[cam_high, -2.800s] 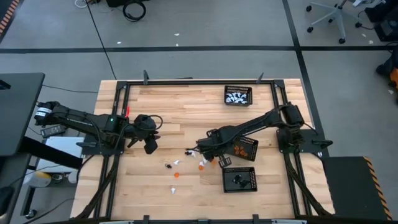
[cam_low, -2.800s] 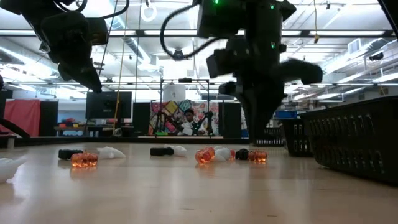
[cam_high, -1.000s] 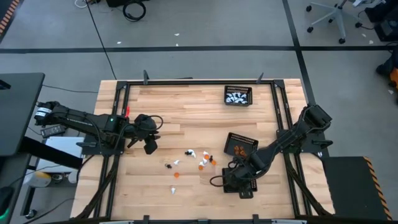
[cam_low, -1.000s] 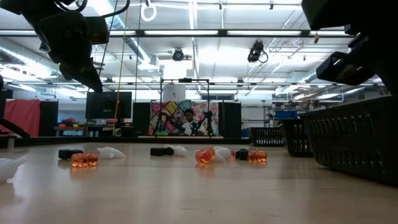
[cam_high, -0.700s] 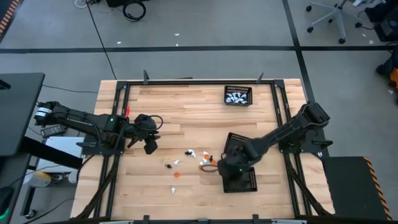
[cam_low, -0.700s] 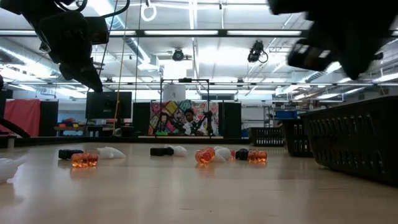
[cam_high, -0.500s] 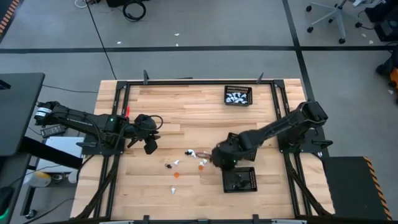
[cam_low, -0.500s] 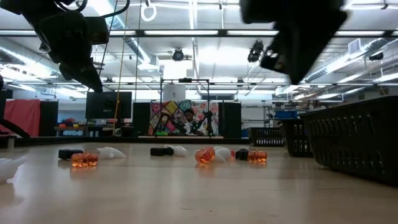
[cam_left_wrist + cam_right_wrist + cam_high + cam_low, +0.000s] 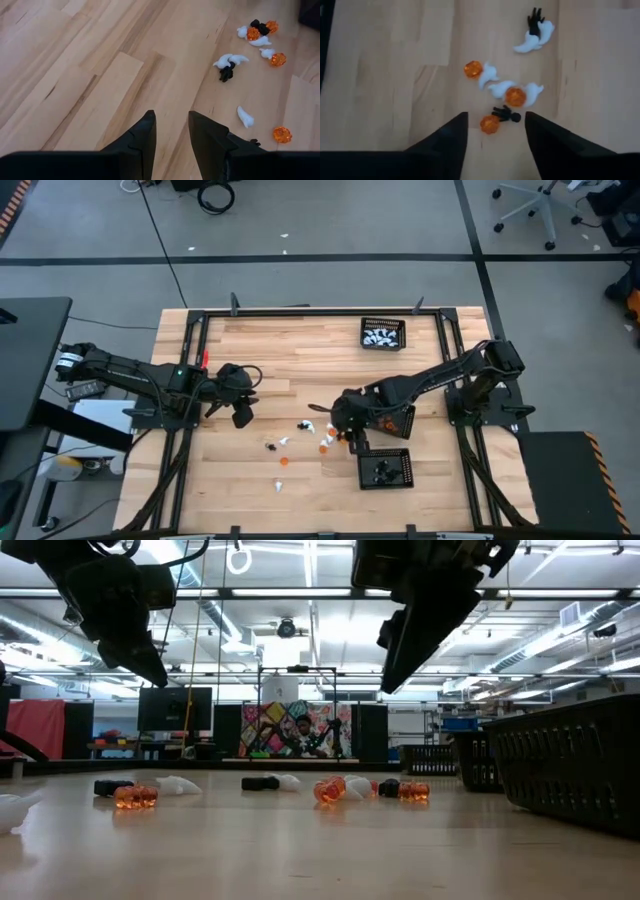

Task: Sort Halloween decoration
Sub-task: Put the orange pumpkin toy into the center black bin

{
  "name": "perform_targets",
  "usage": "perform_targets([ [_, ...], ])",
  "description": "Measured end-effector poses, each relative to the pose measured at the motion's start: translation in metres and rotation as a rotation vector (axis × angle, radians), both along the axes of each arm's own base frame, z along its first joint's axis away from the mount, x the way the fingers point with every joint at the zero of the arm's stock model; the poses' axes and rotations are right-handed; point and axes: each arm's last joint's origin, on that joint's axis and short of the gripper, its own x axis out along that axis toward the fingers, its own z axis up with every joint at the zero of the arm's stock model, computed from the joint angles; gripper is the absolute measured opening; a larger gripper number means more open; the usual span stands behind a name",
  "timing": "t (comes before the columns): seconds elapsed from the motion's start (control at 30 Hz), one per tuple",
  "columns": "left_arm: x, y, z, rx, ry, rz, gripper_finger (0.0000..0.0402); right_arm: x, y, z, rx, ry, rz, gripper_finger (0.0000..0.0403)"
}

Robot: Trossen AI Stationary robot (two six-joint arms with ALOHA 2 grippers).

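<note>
**Right arm hangs over the scattered figures**

The right gripper (image 9: 495, 132) hovers with fingers spread and empty above the Halloween decoration (image 9: 512, 95), a loose scatter mid-table (image 9: 270, 370). The left gripper (image 9: 172, 135) waits at the left, fingers parted, holding nothing.

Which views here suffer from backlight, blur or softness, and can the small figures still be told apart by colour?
Low view: bright ceiling lights backlight both arms into silhouettes; the figures sit small but readable. Right wrist view: slightly soft, yet orange, white and black figures separate clearly past the open right gripper. Left wrist view: sharp, even light. High view: evenly lit, figures tiny specks.
</note>
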Motion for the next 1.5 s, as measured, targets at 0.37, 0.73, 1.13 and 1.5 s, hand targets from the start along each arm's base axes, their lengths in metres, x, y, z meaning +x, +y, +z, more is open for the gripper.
perform_targets([
  [0.37, 0.0, 0.0, 0.0, 0.023, 0.003, -0.01, 0.0123, 0.002, 0.01, -0.004, 0.046, 0.03, -0.13, 0.0206],
  [0.73, -0.001, 0.0, 0.0, 0.05, 0.019, -0.04, 0.0123, 0.031, 0.028, -0.015, -0.09, 0.203, -0.132, 0.0204],
  [1.13, -0.009, 0.002, -0.007, 0.02, 0.117, 0.011, 0.0123, 0.023, 0.03, -0.042, -0.059, 0.215, -0.133, 0.0204],
  [1.5, -0.01, 0.001, -0.007, -0.011, 0.12, 0.015, 0.0123, 0.017, 0.028, -0.063, -0.028, 0.192, -0.198, 0.0203],
])
